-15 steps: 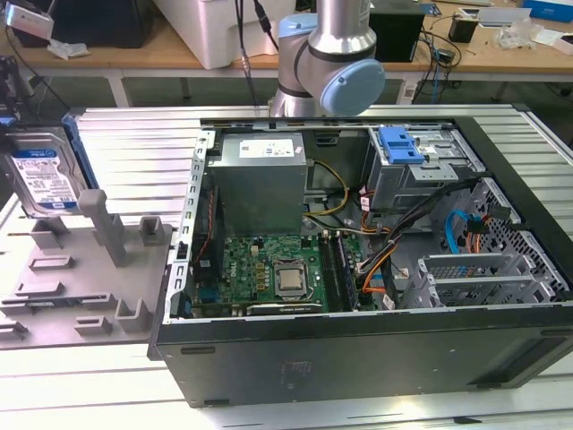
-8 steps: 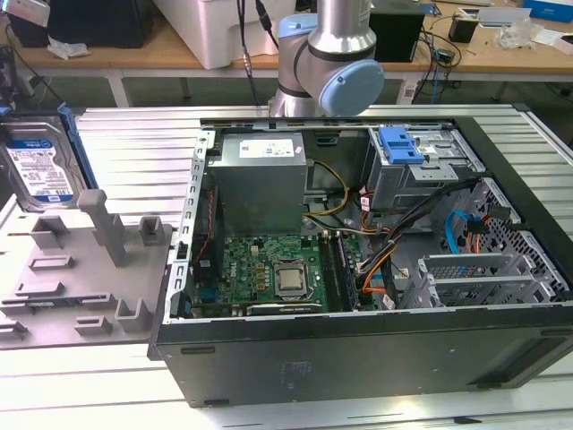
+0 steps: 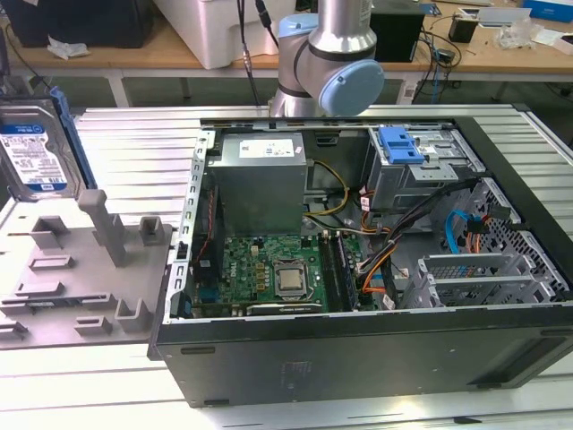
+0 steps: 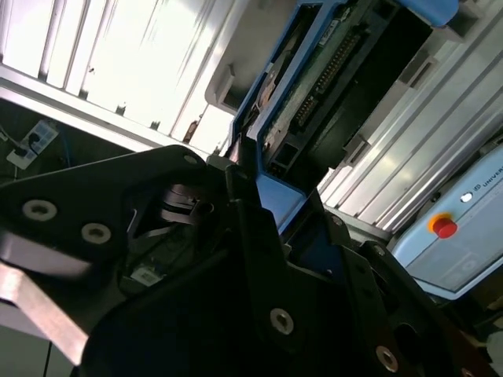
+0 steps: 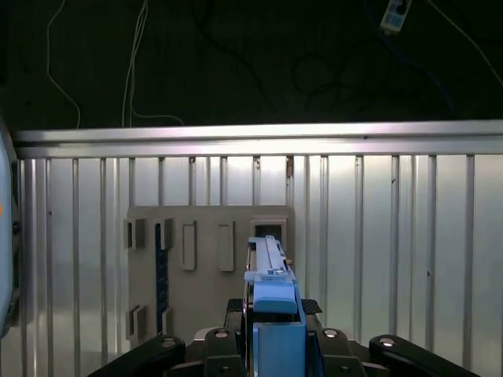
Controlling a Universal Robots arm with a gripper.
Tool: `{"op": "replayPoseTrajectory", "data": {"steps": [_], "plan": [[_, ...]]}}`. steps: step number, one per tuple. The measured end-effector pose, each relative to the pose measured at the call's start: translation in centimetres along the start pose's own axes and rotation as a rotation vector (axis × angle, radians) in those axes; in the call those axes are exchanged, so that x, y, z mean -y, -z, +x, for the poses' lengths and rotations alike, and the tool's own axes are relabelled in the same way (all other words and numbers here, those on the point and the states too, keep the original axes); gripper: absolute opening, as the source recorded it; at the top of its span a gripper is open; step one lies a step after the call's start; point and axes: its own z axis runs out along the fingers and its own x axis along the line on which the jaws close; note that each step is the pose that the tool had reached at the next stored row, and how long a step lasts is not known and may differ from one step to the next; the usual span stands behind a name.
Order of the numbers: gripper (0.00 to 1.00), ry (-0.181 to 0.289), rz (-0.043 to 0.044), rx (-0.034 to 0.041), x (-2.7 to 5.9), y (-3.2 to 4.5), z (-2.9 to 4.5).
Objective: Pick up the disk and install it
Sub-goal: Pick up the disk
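Observation:
The disk (image 3: 36,152) hangs at the exterior view's far left, upright, its silver face with a white-and-blue label showing and a blue carrier bracket along its edge. It is lifted above the grey holder plate (image 3: 81,269). In the first wrist view I look along the disk's blue edge (image 5: 271,302), with my gripper (image 5: 273,314) shut on it from both sides. The holder plate (image 5: 208,259) lies below. In the second wrist view the disk's circuit-board underside (image 4: 314,102) stands out past my gripper (image 4: 255,184).
The open computer case (image 3: 501,170) lies on the slatted metal table (image 3: 134,134), at the exterior view's right. Inside are a grey power supply box (image 3: 260,179), a motherboard (image 3: 277,278), cables, and a drive bay with a blue latch (image 3: 400,143). The arm's base (image 3: 331,54) stands behind.

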Motion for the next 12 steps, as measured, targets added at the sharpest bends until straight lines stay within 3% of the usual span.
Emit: {"op": "replayPoseTrajectory", "data": {"steps": [11, 12], "plan": [[0.37, 0.000, 0.0012, 0.0000, 0.00, 2.46, 0.37], [0.37, 0.000, 0.0012, -0.0001, 0.00, 2.94, 0.44]]}}
